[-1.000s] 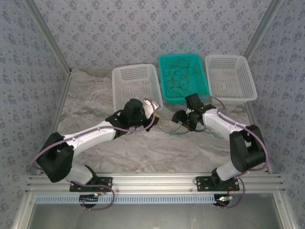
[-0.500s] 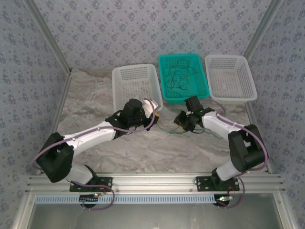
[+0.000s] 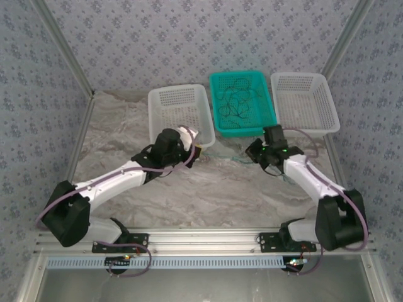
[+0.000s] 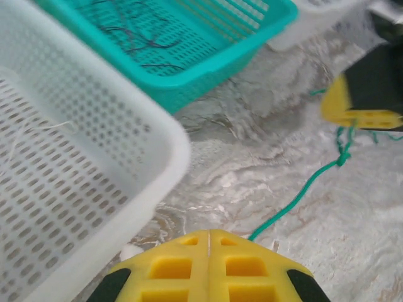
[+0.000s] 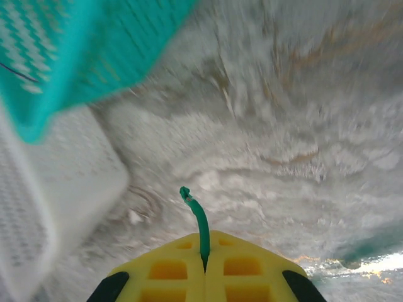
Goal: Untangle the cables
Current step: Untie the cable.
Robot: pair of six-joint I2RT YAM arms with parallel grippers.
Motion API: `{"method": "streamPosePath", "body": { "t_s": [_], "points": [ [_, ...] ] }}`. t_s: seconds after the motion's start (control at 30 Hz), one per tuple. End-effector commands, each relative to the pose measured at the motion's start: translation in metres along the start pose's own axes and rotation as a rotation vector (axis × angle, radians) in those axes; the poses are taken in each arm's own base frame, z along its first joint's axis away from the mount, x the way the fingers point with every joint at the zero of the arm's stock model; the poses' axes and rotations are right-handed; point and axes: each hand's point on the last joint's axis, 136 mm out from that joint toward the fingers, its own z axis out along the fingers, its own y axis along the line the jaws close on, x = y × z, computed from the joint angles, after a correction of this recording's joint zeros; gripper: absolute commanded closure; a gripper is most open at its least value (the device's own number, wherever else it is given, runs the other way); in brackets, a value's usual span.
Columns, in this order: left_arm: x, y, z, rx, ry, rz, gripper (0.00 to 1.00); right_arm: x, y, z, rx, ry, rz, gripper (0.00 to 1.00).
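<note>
Left wrist view showed the left gripper (image 4: 208, 234) clenched on a green wire (image 4: 296, 195), which ran nearly straight across the marbled table (image 4: 264, 157) to a small knot (image 4: 343, 155) near the right gripper (image 5: 204, 242), itself pinched shut on the wire's short tail. Pulling the arms apart would probably cinch that knot or slip the tail free. Other cables (image 3: 234, 107) lay tangled in the far teal basket (image 3: 247, 131)

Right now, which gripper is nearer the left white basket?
Left. The left gripper is at the left white basket, by its near right corner; the right gripper is beyond, by the teal basket. Both pinch the green cable.
</note>
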Motion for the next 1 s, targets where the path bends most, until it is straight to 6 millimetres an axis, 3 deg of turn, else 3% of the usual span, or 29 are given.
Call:
{"method": "streamPosePath", "body": {
  "t_s": [0.0,0.17,0.53,0.97],
  "points": [
    [-0.001,0.039,-0.027,-0.139,-0.036,-0.133,1.0,-0.026,-0.037,-0.026,0.123,-0.115,0.023,1.0],
    [-0.006,0.049,-0.047,-0.17,-0.064,-0.157,1.0,-0.043,-0.057,-0.046,0.133,-0.182,0.073,1.0],
    [-0.011,0.069,-0.074,-0.243,-0.113,-0.183,1.0,-0.084,-0.078,-0.094,0.179,-0.335,0.133,1.0],
    [-0.004,0.103,-0.107,-0.355,-0.107,-0.164,1.0,-0.106,-0.118,-0.143,0.265,-0.483,0.274,1.0]
  ]
}}
